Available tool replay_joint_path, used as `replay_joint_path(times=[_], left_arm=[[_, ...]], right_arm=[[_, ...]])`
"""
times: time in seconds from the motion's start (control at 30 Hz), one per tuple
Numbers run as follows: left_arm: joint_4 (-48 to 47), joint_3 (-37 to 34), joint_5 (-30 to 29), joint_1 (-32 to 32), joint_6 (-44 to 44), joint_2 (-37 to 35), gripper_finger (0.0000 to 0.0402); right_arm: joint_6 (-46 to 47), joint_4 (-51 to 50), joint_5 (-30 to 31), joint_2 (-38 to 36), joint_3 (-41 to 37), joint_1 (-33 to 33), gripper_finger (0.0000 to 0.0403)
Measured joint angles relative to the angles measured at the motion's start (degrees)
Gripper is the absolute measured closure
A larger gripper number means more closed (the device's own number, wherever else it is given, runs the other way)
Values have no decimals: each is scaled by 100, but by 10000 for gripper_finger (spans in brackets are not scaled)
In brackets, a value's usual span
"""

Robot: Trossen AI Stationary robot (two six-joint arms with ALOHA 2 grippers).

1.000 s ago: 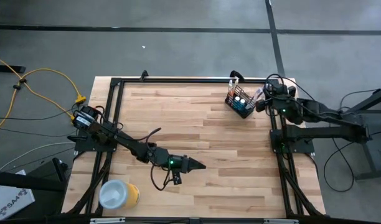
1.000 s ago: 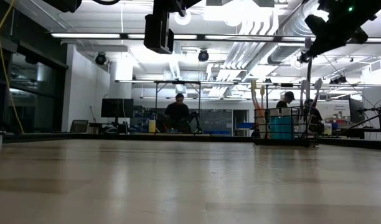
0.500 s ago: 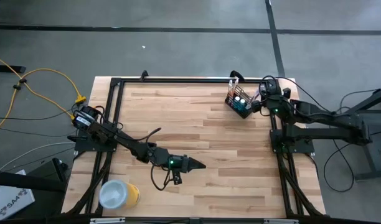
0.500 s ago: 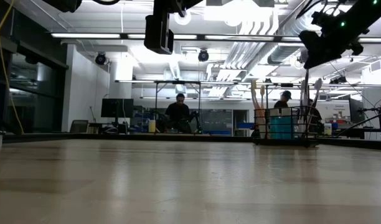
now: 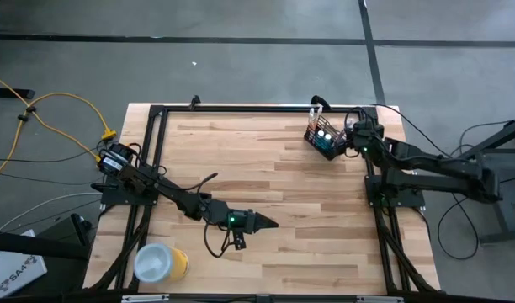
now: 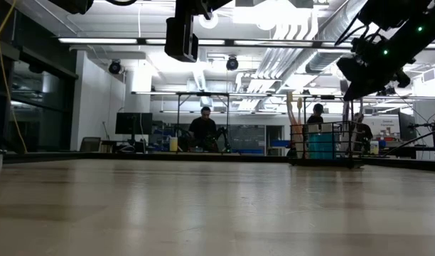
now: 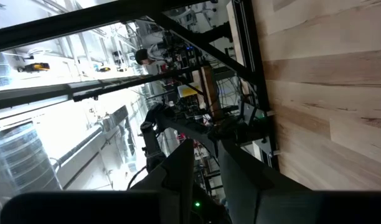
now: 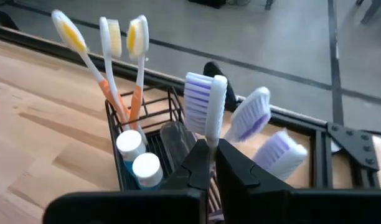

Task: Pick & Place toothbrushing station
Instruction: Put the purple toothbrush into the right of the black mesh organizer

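Wire holder (image 5: 324, 140) with toothbrushes (image 8: 206, 106) and blue tubes (image 8: 141, 167) at table's far right corner. Right gripper (image 8: 213, 152) pinching purple-bristled toothbrush handle above holder. Left gripper (image 5: 270, 224) mid-table near front, fingers slightly parted, empty.

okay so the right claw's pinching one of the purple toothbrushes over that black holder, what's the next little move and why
Probably just open now and let it go. The right claw is shut on the purple toothbrush just above the wire holder, beside the other purple brushes, and the handle is already down in the holder, so release comes next. The left claw waits mid-table.
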Motion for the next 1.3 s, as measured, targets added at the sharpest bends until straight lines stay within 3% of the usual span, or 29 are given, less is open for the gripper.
replay_joint_path(times=[0.47, 1.03, 1.3], left_arm=[[2, 0, 0, 0, 2, 0, 332], [1, 0, -2, 0, 2, 0, 332], [1, 0, -4, 0, 2, 0, 332]], right_arm=[[1, 75, -267, 9, -109, -244, 354], [-45, 208, -413, 9, -101, -152, 349], [196, -363, -538, 5, -98, -152, 349]])
